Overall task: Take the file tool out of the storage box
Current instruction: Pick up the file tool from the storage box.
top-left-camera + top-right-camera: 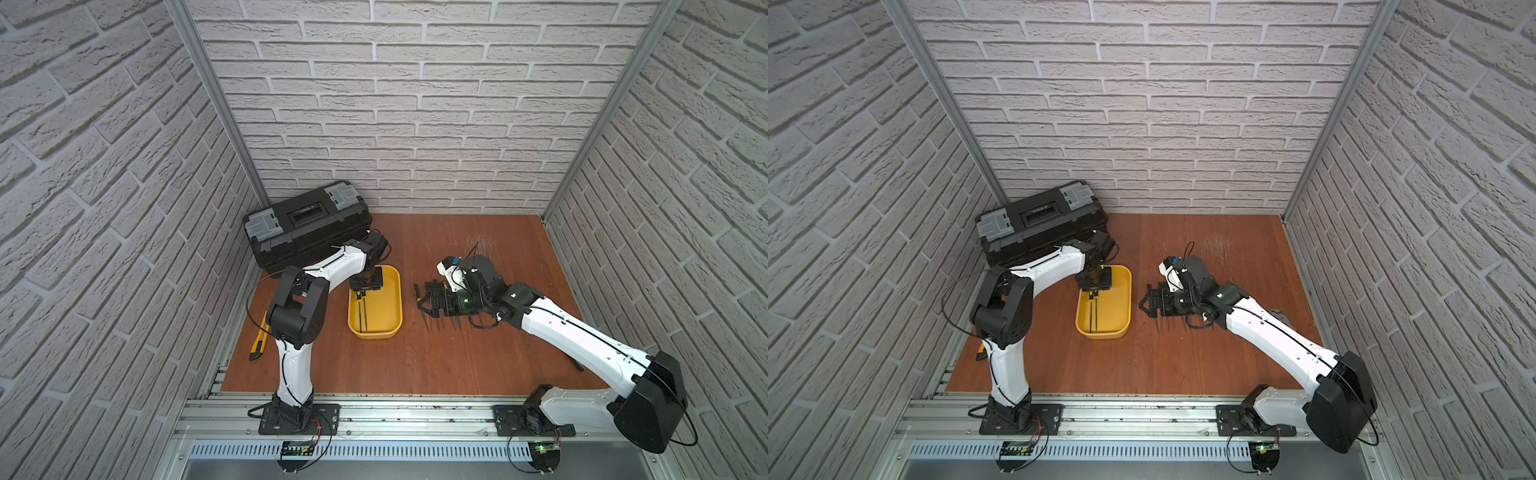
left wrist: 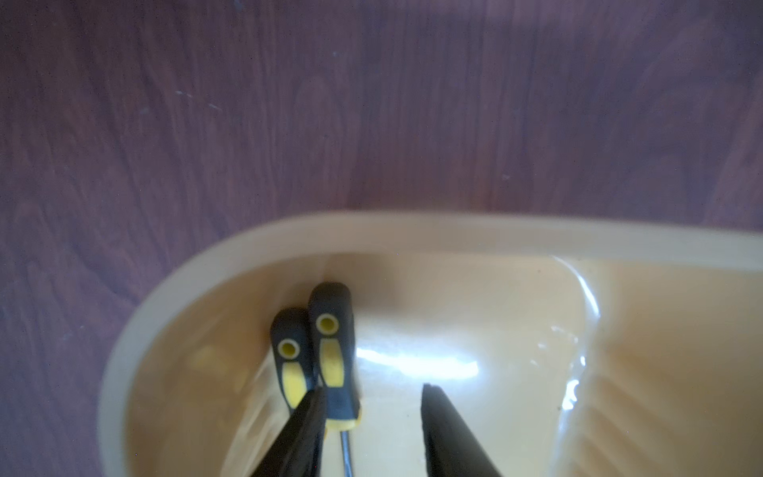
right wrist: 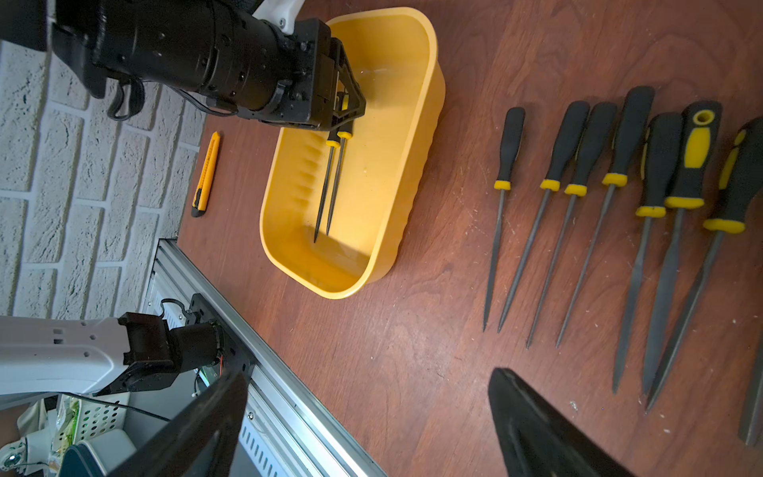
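Observation:
The yellow storage box (image 1: pixel 384 309) (image 1: pixel 1115 309) sits left of the table's middle. Two file tools (image 1: pixel 362 313) (image 3: pixel 330 186) with black-and-yellow handles (image 2: pixel 332 363) lie side by side in it along its left wall. My left gripper (image 1: pixel 360 295) (image 1: pixel 1093 295) (image 2: pixel 371 390) reaches down into the box's far end over the handles. Its jaws stand apart; one handle lies between them against one finger, the other handle outside. My right gripper (image 1: pixel 419 298) (image 1: pixel 1144 298) (image 3: pixel 367 376) hangs wide open above the table right of the box, holding nothing.
Several more files (image 3: pixel 578 194) (image 1: pixel 436 326) lie in a row on the wood beneath and beside the right gripper. A closed black toolbox (image 1: pixel 307 224) stands at the back left. A yellow utility knife (image 1: pixel 259 336) (image 3: pixel 206 173) lies at the left edge. An aluminium rail (image 1: pixel 395 411) borders the front.

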